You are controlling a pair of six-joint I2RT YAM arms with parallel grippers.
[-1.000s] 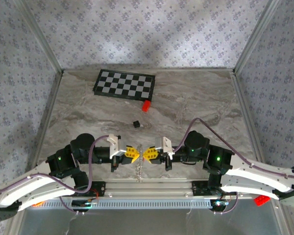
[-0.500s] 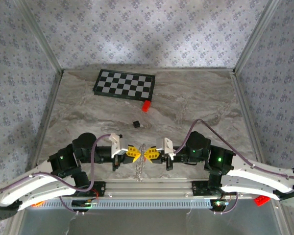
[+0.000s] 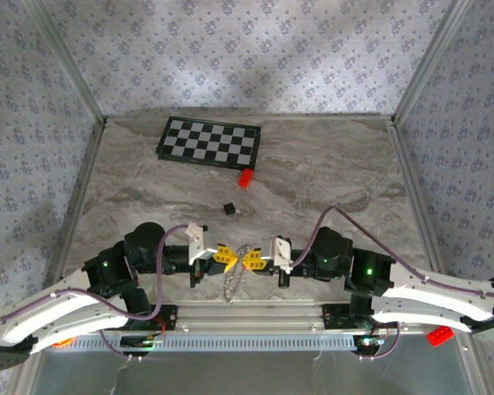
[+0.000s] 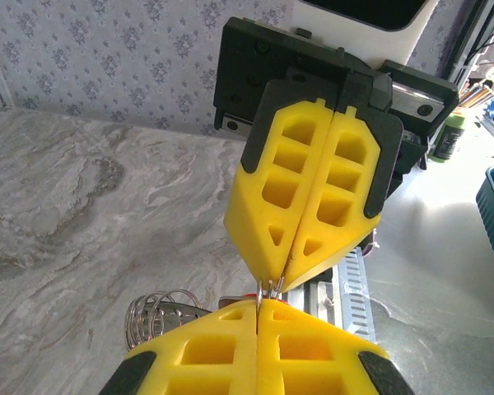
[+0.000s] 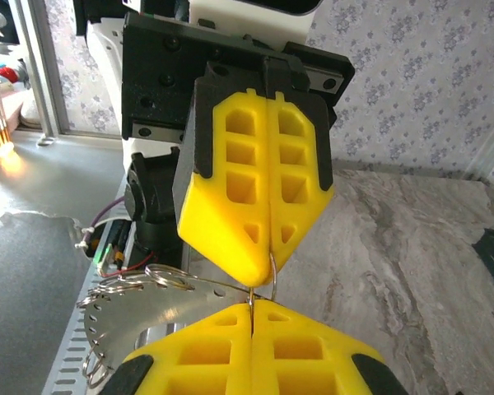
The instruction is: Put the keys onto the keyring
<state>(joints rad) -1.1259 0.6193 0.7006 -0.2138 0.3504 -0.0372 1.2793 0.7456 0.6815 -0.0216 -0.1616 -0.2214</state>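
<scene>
Left hand [image 3: 225,257] and right hand [image 3: 253,260] meet tip to tip above the keyring [image 3: 233,281], both clamped shut on its wire.

No text, label, brand, number or sign can be read in any view. The checkerboard [image 3: 209,141] at the far side of the table [image 3: 329,177] carries plain black and pale squares, no characters. The wallpaper [image 3: 247,58] has a repeating ornamental motif, not writing.
</scene>
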